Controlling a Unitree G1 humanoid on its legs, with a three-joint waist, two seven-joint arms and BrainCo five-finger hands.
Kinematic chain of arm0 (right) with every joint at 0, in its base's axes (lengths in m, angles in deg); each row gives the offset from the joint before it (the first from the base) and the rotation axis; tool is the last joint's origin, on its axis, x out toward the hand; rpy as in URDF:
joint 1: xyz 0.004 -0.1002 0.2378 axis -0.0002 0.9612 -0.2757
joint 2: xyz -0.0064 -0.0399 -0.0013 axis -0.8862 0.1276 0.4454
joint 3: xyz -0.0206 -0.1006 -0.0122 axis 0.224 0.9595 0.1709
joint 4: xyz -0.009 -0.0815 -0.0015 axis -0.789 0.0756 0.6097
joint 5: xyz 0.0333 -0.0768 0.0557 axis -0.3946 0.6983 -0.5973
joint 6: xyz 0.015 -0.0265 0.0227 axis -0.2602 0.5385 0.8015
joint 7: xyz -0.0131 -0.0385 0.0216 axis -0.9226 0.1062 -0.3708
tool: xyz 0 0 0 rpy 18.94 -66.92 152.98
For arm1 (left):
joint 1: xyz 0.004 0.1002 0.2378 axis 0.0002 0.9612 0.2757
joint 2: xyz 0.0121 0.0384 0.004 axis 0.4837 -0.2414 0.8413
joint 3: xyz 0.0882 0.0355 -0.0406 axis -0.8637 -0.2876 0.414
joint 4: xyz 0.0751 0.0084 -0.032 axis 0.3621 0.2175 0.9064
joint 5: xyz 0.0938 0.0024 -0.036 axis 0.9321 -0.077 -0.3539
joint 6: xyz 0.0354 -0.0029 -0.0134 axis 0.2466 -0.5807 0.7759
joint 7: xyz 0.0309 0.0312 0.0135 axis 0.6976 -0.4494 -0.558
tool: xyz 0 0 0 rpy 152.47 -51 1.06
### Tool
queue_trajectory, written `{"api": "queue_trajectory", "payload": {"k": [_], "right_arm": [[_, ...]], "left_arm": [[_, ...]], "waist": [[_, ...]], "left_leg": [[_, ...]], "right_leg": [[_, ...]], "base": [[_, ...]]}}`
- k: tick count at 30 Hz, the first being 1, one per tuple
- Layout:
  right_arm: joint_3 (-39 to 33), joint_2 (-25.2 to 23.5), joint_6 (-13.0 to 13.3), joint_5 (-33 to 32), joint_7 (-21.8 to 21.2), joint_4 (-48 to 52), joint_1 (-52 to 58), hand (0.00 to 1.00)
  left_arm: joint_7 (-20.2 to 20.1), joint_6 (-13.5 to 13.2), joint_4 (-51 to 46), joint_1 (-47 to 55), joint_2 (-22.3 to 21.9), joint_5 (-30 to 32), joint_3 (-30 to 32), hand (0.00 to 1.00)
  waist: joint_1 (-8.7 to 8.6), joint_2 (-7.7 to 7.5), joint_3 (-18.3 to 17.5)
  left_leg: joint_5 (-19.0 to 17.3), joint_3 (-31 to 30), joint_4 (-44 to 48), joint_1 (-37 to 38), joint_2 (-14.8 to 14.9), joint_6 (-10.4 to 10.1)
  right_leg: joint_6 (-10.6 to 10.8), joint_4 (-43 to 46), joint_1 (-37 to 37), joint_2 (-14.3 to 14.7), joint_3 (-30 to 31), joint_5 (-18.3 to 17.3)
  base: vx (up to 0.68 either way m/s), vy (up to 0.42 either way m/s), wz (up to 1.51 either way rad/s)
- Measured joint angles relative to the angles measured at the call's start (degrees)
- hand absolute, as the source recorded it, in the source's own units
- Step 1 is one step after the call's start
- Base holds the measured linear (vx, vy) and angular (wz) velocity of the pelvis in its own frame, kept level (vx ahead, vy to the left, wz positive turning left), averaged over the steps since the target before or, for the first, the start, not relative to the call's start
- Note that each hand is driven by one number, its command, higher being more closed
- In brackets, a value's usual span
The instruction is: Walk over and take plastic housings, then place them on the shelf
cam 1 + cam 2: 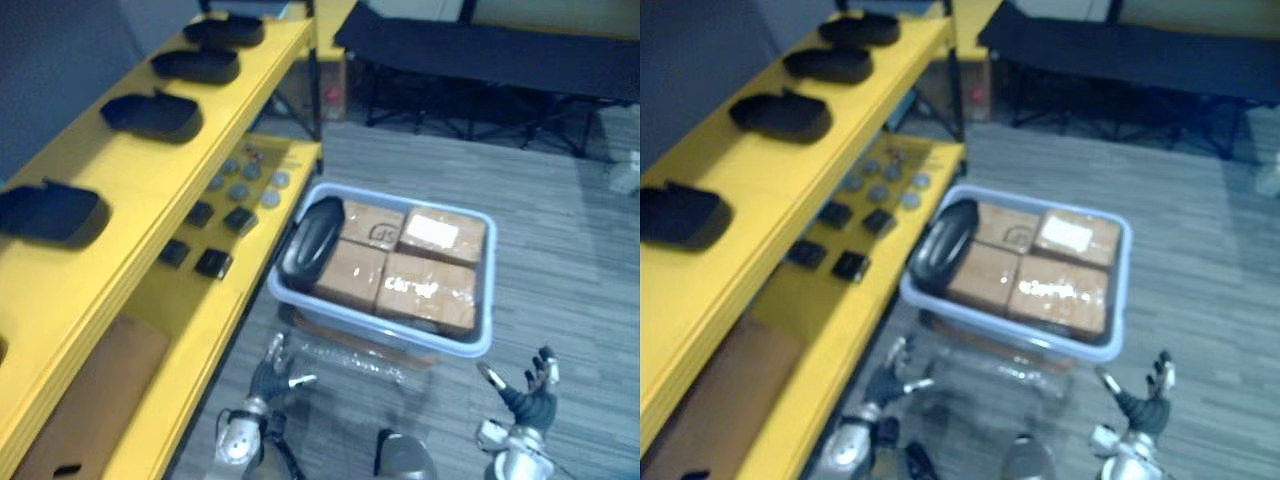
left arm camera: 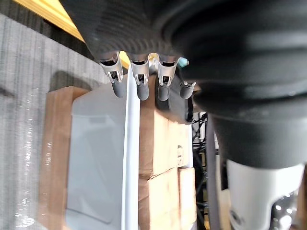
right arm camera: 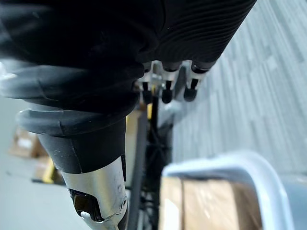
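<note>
At the bottom of the frame, left of centre, the left hand (image 1: 272, 375) is raised with its fingers spread and relaxed, holding nothing. In its wrist view the fingers (image 2: 139, 81) point straight out over the edge of the bin. At lower right the right hand (image 1: 530, 392) is likewise released and empty, palm down and fingers fanned. Its wrist view shows straight fingers (image 3: 166, 91) above a corner of the bin.

Between the hands and a little above them, a flat carton wrapped in clear film (image 1: 350, 355) lies on the grey floor (image 1: 560, 230) under the bin's near side.

The pale blue bin (image 1: 480, 345) fills the middle of the frame and is packed with brown cardboard boxes (image 1: 430, 290). One black plastic housing (image 1: 312, 240) lies at the bin's left end, tilted, between the bin wall and the boxes. It is above and slightly right of the left hand and apart from it. The right hand is farther off, past the bin's opposite corner.

The yellow shelf (image 1: 130, 170) runs up the left side. Its lower board holds small black blocks (image 1: 213, 263) and grey discs (image 1: 240, 190), with a brown panel (image 1: 90, 390) at lower left. On the top board a row of black housings (image 1: 152, 113) runs toward the upper left, well apart from both hands.

Across the top of the frame stands a black folding cot (image 1: 480, 50).
</note>
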Motion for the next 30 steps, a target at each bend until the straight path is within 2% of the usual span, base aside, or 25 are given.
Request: {"api": "queue_trajectory", "payload": {"k": [1, 2, 3, 4, 5, 9, 10, 11, 12, 13, 14, 15, 17, 20, 22, 24, 25, 27, 30], "right_arm": [[-0.1, 0.9, 0.1, 0.0, -0.5, 0.0, -0.3, 0.00], [0.2, 2.1, 0.0, 0.0, -0.7, -0.1, -0.4, 0.00], [0.5, 2.7, 0.0, 0.0, -1.0, 0.0, -0.5, 0.00], [1.1, 3.3, -0.1, 0.0, -1.6, 0.1, -1.2, 0.00], [1.5, 4.0, -0.8, -0.1, -1.9, 0.1, -2.1, 0.00], [3.4, 5.6, -2.6, -0.4, -4.0, 0.3, -4.3, 0.00], [3.5, 5.6, -2.8, -0.6, -4.1, 0.4, -4.5, 0.00], [3.1, 5.2, -3.4, -0.6, -4.0, 0.0, -4.5, 0.00], [3.2, 4.1, -3.8, -0.7, -4.0, -0.5, -5.0, 0.00], [3.4, 3.0, -4.0, -1.2, -4.0, -0.6, -5.7, 0.00], [5.2, 2.0, -4.0, -1.3, -3.9, -0.7, -7.5, 0.00], [6.2, 1.5, -4.0, -1.3, -3.8, -0.7, -8.3, 0.00], [10.1, -0.1, -3.8, -1.6, -2.3, -0.7, -12.3, 0.00], [11.8, -0.6, -3.9, -0.6, -0.1, -0.7, -15.5, 0.00], [12.3, -0.1, -4.3, -0.5, 0.9, -1.2, -19.7, 0.00], [13.0, 1.4, -5.9, -0.4, 1.0, -3.1, -24.3, 0.00], [13.0, 2.8, -6.8, -0.1, 1.1, -3.9, -27.1, 0.00], [13.0, 4.9, -8.6, 2.4, 1.1, -4.6, -30.4, 0.00], [13.0, 8.1, -11.4, 6.5, 0.8, -4.6, -36.6, 0.00]], "left_arm": [[-0.7, -0.2, 1.0, 1.2, 0.1, 0.0, 0.4, 0.00], [-1.6, -0.6, 1.2, 2.4, 0.1, 0.0, 0.4, 0.00], [-1.8, -1.0, 1.1, 3.3, 0.0, 0.0, 0.4, 0.00], [-2.4, -1.6, 1.1, 4.6, 0.0, 0.0, 0.4, 0.00], [-3.3, -1.9, 1.1, 5.0, -0.1, 0.1, 0.4, 0.00], [-4.1, -1.9, 0.9, 3.7, -0.2, 0.1, 0.3, 0.00], [-4.3, -1.9, 0.9, 2.9, -0.2, 0.1, 0.1, 0.00], [-4.4, -1.6, 0.3, 0.3, 0.0, 0.2, -0.4, 0.00], [-4.4, -1.4, 0.3, -1.3, 0.4, 0.3, -0.4, 0.00], [-3.9, -0.9, -0.4, -2.9, 0.8, 0.5, -0.4, 0.00], [-3.0, 0.1, -2.0, -3.6, 1.0, 0.5, -0.4, 0.00], [-2.5, 0.6, -2.6, -3.6, 1.2, 0.5, -0.4, 0.00], [0.5, 2.6, -4.1, -3.7, 2.6, 0.0, -0.8, 0.00], [3.0, 4.6, -4.2, -5.1, 2.8, -0.1, -0.7, 0.00], [3.9, 4.8, -4.2, -5.6, 2.8, 0.0, 0.3, 0.00], [3.8, 5.1, -3.5, -5.6, 2.9, 0.2, 0.4, 0.00], [3.7, 5.4, -2.9, -5.5, 2.5, 0.6, 0.4, 0.00], [3.4, 5.4, -2.3, -4.9, 2.3, 1.3, 0.4, 0.00], [3.6, 5.9, 1.2, -4.8, 2.2, 3.6, 2.3, 0.00]], "waist": [[0.73, 0.26, 0.1], [1.29, 0.24, 0.1], [1.50, 0.24, 0.1], [2.06, 0.21, 0.1], [2.77, 0.15, 0.1], [2.47, 0.42, -0.1], [2.42, 0.89, -0.6], [2.08, 0.91, -1.6], [2.06, -0.22, -1.8], [2.44, -1.34, -2.1], [2.53, -2.34, -2.1], [2.63, -2.61, -2.0], [3.21, -2.95, -2.1], [4.87, -3.08, -2.0], [5.92, -3.01, -1.4], [6.73, -3.08, 0.0], [7.85, -2.80, 0.6], [9.01, -2.59, 0.7], [9.67, -2.40, 1.7]], "left_leg": [[-2.9, -4.2, 2.7, -1.1, -2.0, -2.9], [-8.5, -6.1, 2.8, -1.1, -4.7, -5.6], [-10.4, -6.7, 1.4, -1.1, -6.0, -6.4], [-11.7, -7.3, -4.1, -0.8, -8.0, -7.3], [-11.5, -7.6, -11.9, 0.1, -9.2, -7.8], [-11.0, -7.8, -23.9, 2.7, -9.8, -8.0], [-10.8, -6.8, -26.6, 3.4, -10.1, -7.8], [-11.4, -5.8, -31.9, 4.5, -11.8, -8.9], [-10.6, -5.1, -33.5, 4.5, -13.3, -9.0], [-9.5, -4.5, -36.0, 4.5, -15.1, -8.1], [-8.6, -3.9, -38.2, 4.1, -16.4, -6.9], [-8.4, -3.6, -39.0, 4.1, -16.8, -6.6], [-7.6, -4.0, -41.6, 3.9, -18.0, -5.4], [-7.0, -6.0, -42.5, 3.1, -20.1, -4.6], [-6.1, -8.0, -43.0, 1.7, -21.0, -4.1], [-5.6, -9.2, -43.1, 1.7, -21.6, -3.8], [-5.3, -9.9, -43.2, 1.7, -22.0, -3.8], [-4.1, -10.4, -45.3, 1.9, -22.4, -3.9], [-1.6, -11.6, -48.2, 2.3, -22.6, -4.4]], "right_leg": [[-0.5, 0.0, 1.3, 0.5, 2.1, -0.3], [-0.6, 0.1, 2.1, 0.5, 3.9, -0.2], [-0.3, 0.1, 2.5, 0.5, 4.8, 0.0], [-0.3, 0.1, 2.5, 1.0, 6.5, 0.0], [-0.2, -0.1, 2.3, 1.5, 7.9, 0.1], [1.4, -1.8, 3.0, 2.6, 8.5, 0.0], [2.1, -2.3, 2.8, 2.6, 8.2, -0.4], [3.9, -1.3, 1.1, 1.7, 7.2, -1.5], [4.6, -0.4, 0.2, 0.0, 6.8, -1.8], [6.0, 0.3, -1.2, -1.7, 5.9, -1.3], [8.6, -0.3, -2.5, -3.4, 3.2, 0.5], [9.0, -0.8, -2.9, -3.9, 2.0, 1.7], [8.8, -4.5, -2.4, -4.5, -1.9, 6.1], [8.2, -8.1, -0.5, -5.3, -5.3, 8.0], [7.8, -9.2, -0.4, -5.4, -7.6, 8.7], [7.6, -10.0, 0.8, -5.5, -9.0, 8.8], [7.6, -10.6, 1.4, -5.6, -9.2, 8.8], [7.6, -11.3, 1.5, -5.6, -9.9, 8.8], [7.5, -12.6, 1.9, -5.1, -11.6, 8.7]], "base": [[0.21, -0.084, -0.87], [0.20, -0.041, -0.90], [0.18, -0.012, -0.87], [0.18, 0.004, -0.85], [0.18, 0.009, -0.77], [0.16, 0.090, -0.55], [0.21, 0.328, -0.11], [0.15, 0.266, 0.19], [0.14, 0.261, 0.25], [0.10, 0.168, 0.14], [0.11, 0.208, 0.01], [0.09, 0.206, 0.02], [0.07, 0.205, 0.10], [0.06, 0.172, 0.41], [0.01, 0.112, 0.56], [-0.04, 0.047, 0.41], [-0.06, 0.030, 0.22], [-0.09, 0.018, 0.22], [-0.11, -0.016, 0.18]]}}
